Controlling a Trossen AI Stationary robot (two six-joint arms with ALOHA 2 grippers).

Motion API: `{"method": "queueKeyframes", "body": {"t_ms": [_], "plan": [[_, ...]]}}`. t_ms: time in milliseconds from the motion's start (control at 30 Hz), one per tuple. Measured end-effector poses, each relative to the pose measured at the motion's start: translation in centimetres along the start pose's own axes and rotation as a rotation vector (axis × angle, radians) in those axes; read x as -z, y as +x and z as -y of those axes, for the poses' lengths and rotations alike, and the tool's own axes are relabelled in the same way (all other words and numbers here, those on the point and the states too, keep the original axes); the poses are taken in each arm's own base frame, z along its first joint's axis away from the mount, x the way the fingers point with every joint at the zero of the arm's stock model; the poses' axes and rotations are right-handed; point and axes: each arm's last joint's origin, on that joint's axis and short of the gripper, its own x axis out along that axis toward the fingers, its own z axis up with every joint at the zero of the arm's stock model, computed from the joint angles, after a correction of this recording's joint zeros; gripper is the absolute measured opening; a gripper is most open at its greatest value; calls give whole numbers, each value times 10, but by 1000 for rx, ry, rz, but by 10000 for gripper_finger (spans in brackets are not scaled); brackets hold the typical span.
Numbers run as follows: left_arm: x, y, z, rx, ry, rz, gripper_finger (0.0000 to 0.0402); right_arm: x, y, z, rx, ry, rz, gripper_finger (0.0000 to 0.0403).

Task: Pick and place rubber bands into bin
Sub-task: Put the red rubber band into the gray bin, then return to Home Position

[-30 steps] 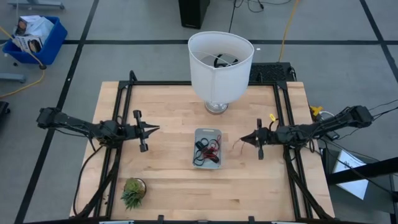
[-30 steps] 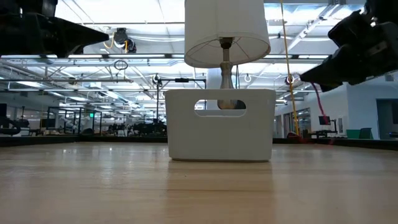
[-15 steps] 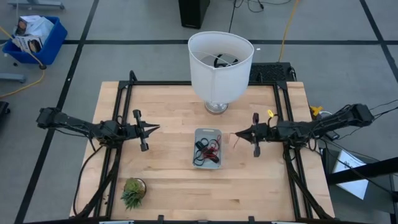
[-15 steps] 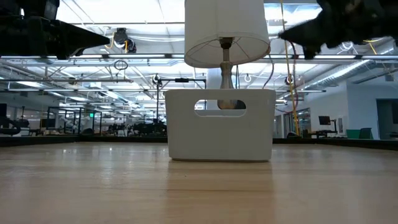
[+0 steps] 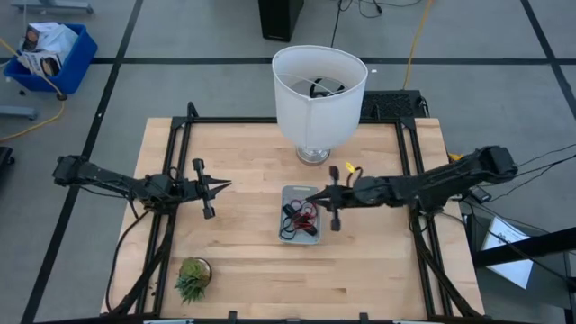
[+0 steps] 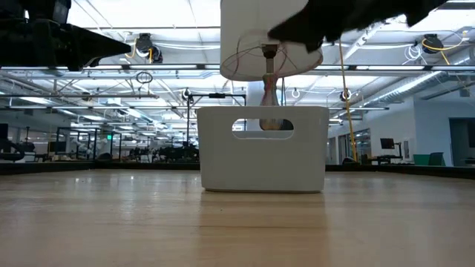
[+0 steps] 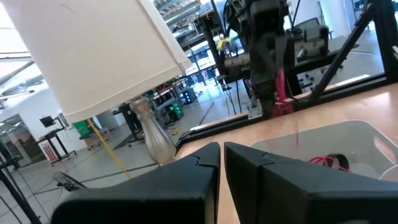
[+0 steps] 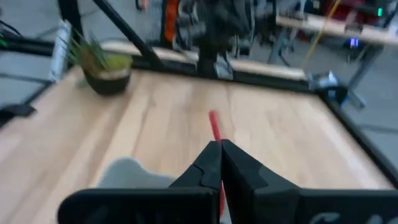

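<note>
The pale translucent bin (image 5: 300, 214) sits at the table's middle with several red and dark rubber bands (image 5: 297, 216) in it; it also shows in the low view (image 6: 262, 158) and the left wrist view (image 7: 348, 140). My right gripper (image 5: 311, 199) is above the bin's right rim, shut on a red rubber band (image 8: 214, 124). The band hangs as a thin loop below the gripper in the low view (image 6: 245, 63). My left gripper (image 5: 225, 186) is shut and empty, hovering left of the bin. My right gripper pinches the red band (image 8: 215, 132) between its two fingertips. The fingers come nearly level from the table's right. The band is lifted clear, and its free part hangs slack below the fingers (image 7: 281, 93), above the bin.
A tall white lampshade-like cylinder (image 5: 319, 90) stands on a glass base behind the bin. A small potted plant (image 5: 193, 277) sits at the near left. Black frame rails (image 5: 171, 180) run along the table's left and right sides. Bare wood lies near the front edge.
My right gripper has gone toward the table's left, from near the right rail to above the bin's right rim, and has risen in the low view. It has stayed shut, and the red band has travelled with it, hanging clear of the table.
</note>
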Motion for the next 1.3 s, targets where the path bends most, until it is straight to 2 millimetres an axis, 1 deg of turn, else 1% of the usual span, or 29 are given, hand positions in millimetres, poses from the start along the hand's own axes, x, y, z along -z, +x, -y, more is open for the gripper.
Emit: {"method": "queueKeyframes", "body": {"t_ms": [133,233,300,433,533,600,667,867,967,1167,1300], "plan": [[0,0,0,0,-12,0,31,20,19,5,-39,51,-97,0],[0,0,0,0,-12,0,31,37,27,7,-33,78,-203,0],[0,0,0,2,-10,-4,31,46,31,7,-59,97,-258,0],[1,0,0,4,-4,-8,31,59,37,8,-109,157,-328,0],[1,0,0,4,4,-8,31,63,39,7,-129,152,-346,5],[1,0,0,4,4,-9,31,64,40,7,-129,138,-348,19],[1,0,1,5,5,-11,31,64,40,7,-124,139,-343,43],[3,0,1,13,12,-28,31,58,37,11,-94,147,-317,138],[3,0,2,15,14,-33,31,53,37,11,-94,157,-303,174],[3,0,2,15,19,-33,31,46,38,12,-94,168,-304,210],[3,0,1,15,19,-32,31,32,40,10,-93,122,-374,230]]}}
